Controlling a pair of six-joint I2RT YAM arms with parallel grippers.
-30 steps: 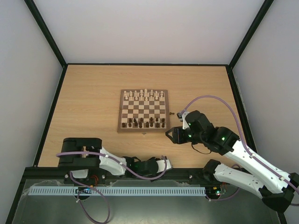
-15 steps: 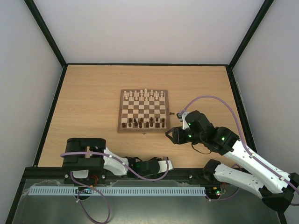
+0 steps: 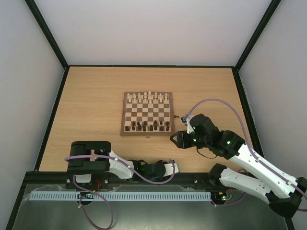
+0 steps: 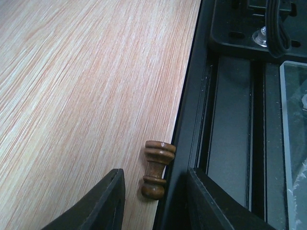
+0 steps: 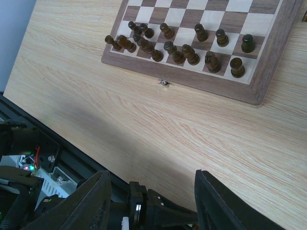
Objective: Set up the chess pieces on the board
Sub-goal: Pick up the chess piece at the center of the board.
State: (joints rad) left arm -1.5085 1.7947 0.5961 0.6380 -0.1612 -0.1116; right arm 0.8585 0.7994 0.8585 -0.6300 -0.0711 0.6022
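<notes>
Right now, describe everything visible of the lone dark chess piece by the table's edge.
The dark chess piece is glossy brown turned wood: a wide ridged end, a slim waist, a rounded end. It lies on its side on the pale wooden table, hard beside the black edge rail, inside the open left gripper, which is not touching it.

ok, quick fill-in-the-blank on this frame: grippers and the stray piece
1. The left gripper is ____, its fingers either side of one dark piece on the table.
2. That piece sits right beside the ____ rail at the table's edge.
3. The right gripper is open and holds ____.

Missing words: open; black; nothing.
</notes>
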